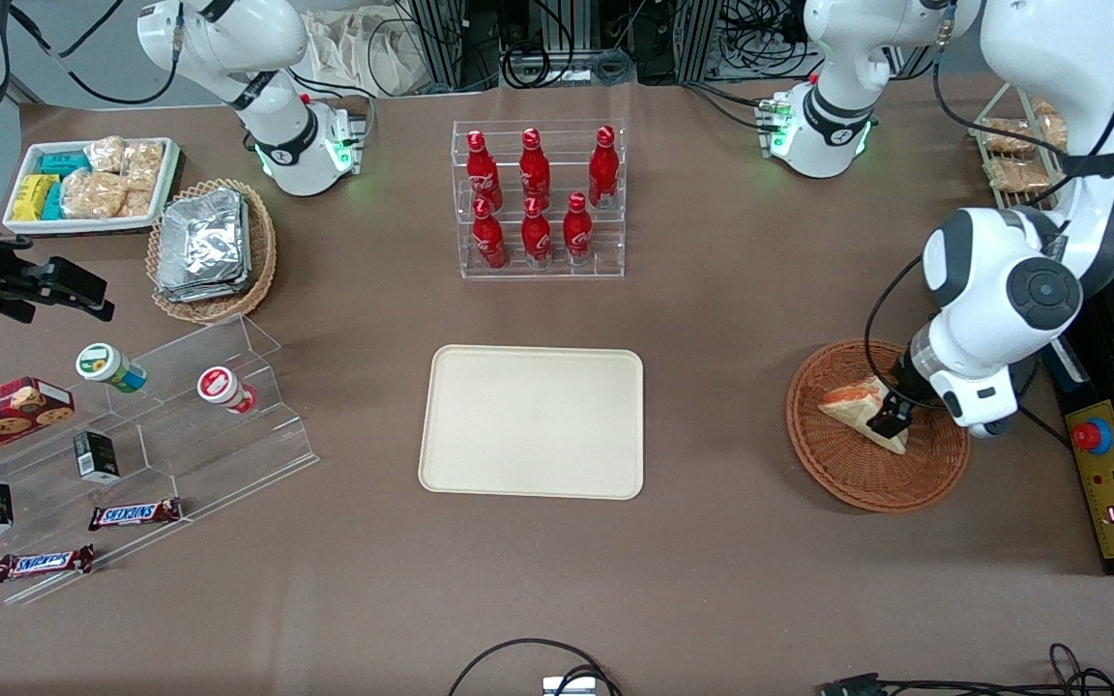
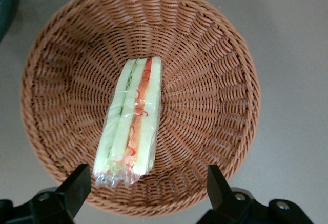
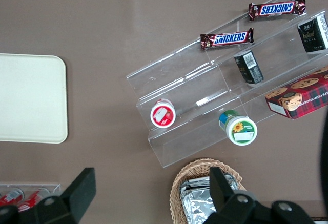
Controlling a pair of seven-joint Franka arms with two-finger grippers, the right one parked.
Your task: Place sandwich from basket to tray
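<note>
The sandwich [image 1: 854,403], a plastic-wrapped wedge of pale bread with orange-red and green filling, lies in the round reddish-brown wicker basket [image 1: 842,483] toward the working arm's end of the table. My left gripper [image 1: 891,418] hangs just over the sandwich, open and holding nothing. In the left wrist view the sandwich [image 2: 132,121] lies on its side in the basket [image 2: 215,85], and one end of it is between the gripper's [image 2: 147,189] spread fingers [image 2: 79,185]. The cream-beige tray [image 1: 532,421] lies bare at the table's middle; it also shows in the right wrist view [image 3: 31,98].
A clear rack of red bottles [image 1: 538,198] stands farther from the camera than the tray. A yellow control box [image 1: 1103,478] lies beside the basket at the table's edge. A stepped acrylic stand [image 1: 161,435], a tan basket of foil packets [image 1: 212,249] and a white snack tray [image 1: 93,184] lie toward the parked arm's end.
</note>
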